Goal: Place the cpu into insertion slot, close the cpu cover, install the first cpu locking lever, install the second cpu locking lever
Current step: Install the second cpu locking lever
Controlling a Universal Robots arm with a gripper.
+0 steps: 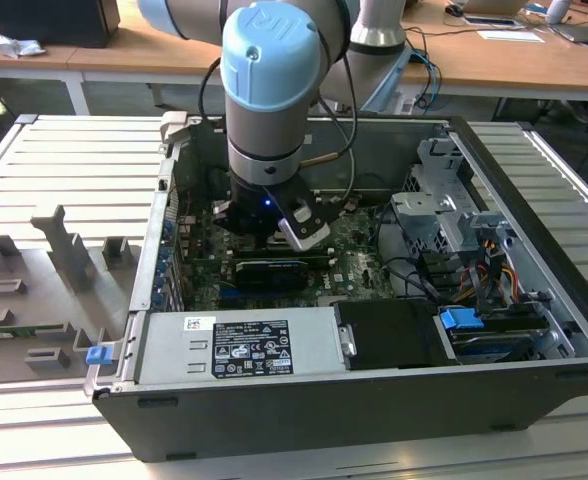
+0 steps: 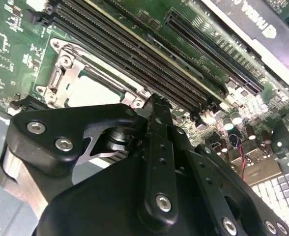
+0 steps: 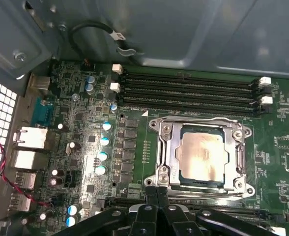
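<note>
Hovering with black gripper (image 3: 157, 196) fingers pressed together, empty, just beside the dull silver square cpu cover (image 3: 165, 155) lying closed over the pale beige cpu (image 3: 202, 156).

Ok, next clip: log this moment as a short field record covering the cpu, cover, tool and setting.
setting: open computer case on a slatted table, arm reaching inside
cpu: cpu lies flat in the insertion slot, pale face up
cpu cover: cpu cover down, framing the chip
tool: tool fingers together, holding nothing, tips at the socket's edge
nearby: memory slots beside the socket
</note>
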